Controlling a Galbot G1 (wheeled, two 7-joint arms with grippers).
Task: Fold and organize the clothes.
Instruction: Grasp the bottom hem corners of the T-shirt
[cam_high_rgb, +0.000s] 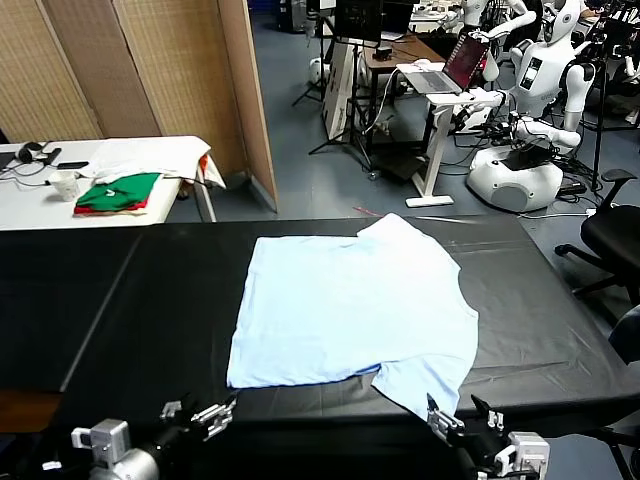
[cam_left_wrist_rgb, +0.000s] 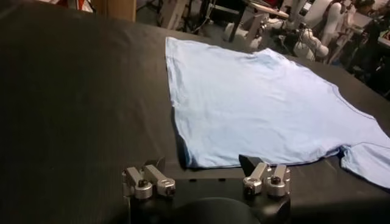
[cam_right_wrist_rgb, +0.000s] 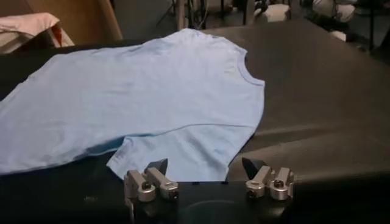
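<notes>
The pale sky-blue T-shirt (cam_high_rgb: 350, 305) lies spread flat on the black table (cam_high_rgb: 150, 290), plain side up, hem toward the left and one sleeve at the near edge. My left gripper (cam_high_rgb: 197, 415) is open and empty at the table's near edge, just short of the shirt's near hem corner (cam_left_wrist_rgb: 189, 159). My right gripper (cam_high_rgb: 458, 415) is open and empty at the near edge, right by the near sleeve (cam_right_wrist_rgb: 183, 149). The shirt shows in both wrist views (cam_left_wrist_rgb: 262, 109) (cam_right_wrist_rgb: 140, 91).
A white side table (cam_high_rgb: 110, 165) at the back left holds green-and-red folded garments (cam_high_rgb: 118, 192), a white cloth and a cup. Wooden screens stand behind it. Desks, a laptop, other robots and an office chair (cam_high_rgb: 615, 235) stand beyond and to the right.
</notes>
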